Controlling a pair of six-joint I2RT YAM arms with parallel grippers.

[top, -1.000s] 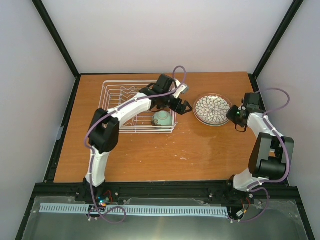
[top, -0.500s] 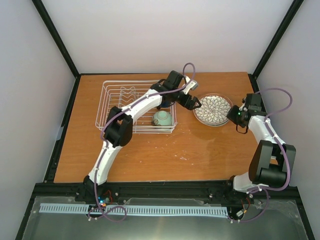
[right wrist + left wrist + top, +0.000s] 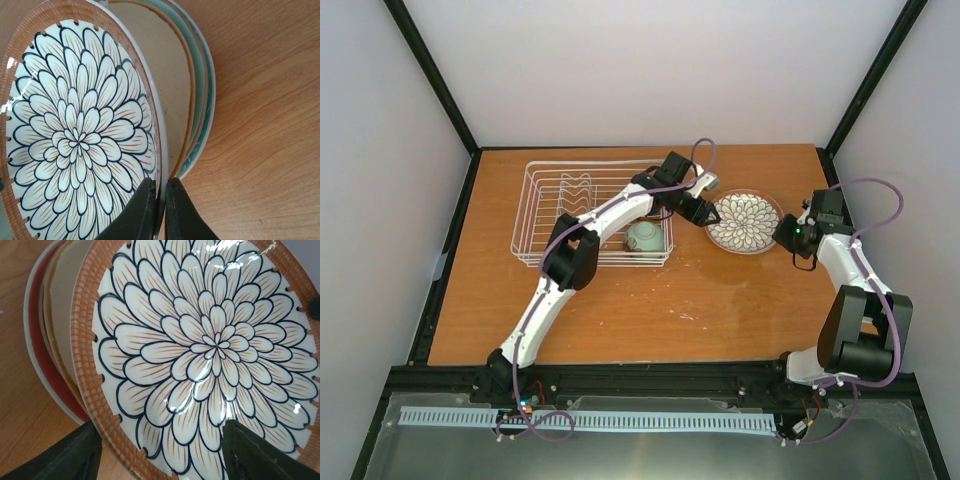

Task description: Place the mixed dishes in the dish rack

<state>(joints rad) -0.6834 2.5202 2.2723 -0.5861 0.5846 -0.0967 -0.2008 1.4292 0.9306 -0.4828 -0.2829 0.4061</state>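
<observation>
The white bowl with the dark petal pattern (image 3: pixel 745 222) rests on a stack to the right of the white wire dish rack (image 3: pixel 555 210). My right gripper (image 3: pixel 160 189) is shut on the bowl's right rim and holds that side tilted up (image 3: pixel 75 135). Under it lie the cream plate (image 3: pixel 170 90) and a teal-edged plate (image 3: pixel 204 100), whose red rim (image 3: pixel 37 330) shows in the left wrist view. My left gripper (image 3: pixel 162 440) stands open astride the bowl's left rim (image 3: pixel 210 340), one finger outside and one over the inside. A small mint-green bowl (image 3: pixel 645 237) sits in the rack's front right corner.
The rack's wavy dividers (image 3: pixel 575 190) stand at its back left. Bare wooden table (image 3: pixel 650 300) lies in front of rack and plates. Black frame rails (image 3: pixel 445 250) edge the table, with white walls behind. My left arm reaches across the rack's right end.
My left arm has stretched right, from above the rack's right edge to the petal bowl's left rim, and its jaws have narrowed. The right gripper keeps its hold on the rim.
</observation>
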